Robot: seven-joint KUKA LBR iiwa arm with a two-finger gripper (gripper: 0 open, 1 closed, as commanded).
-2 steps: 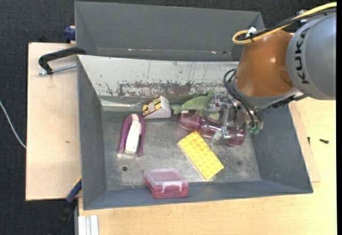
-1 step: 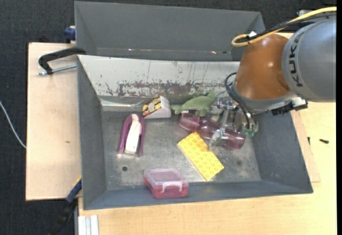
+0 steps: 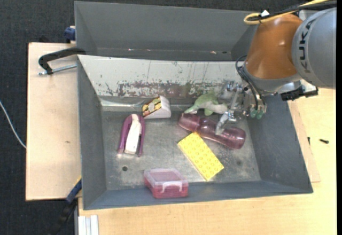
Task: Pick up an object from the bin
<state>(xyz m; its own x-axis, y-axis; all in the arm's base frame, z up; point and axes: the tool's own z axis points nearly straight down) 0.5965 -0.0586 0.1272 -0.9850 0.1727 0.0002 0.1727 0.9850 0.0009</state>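
Note:
My gripper (image 3: 230, 112) hangs low in the right half of the bin, just above the right end of a translucent pink bottle (image 3: 208, 128) that lies on its side. A pale green soft thing (image 3: 205, 102) lies directly left of the gripper, against the back wall and touching the bottle. A yellow studded plate (image 3: 200, 157) lies flat on the floor in front of the bottle.
A purple and white bottle (image 3: 131, 135) lies at the left. Near the back wall sits a small white and yellow packet (image 3: 157, 107), and a pink lidded box (image 3: 166, 183) sits by the front wall. The arm's orange cover fills the upper right corner.

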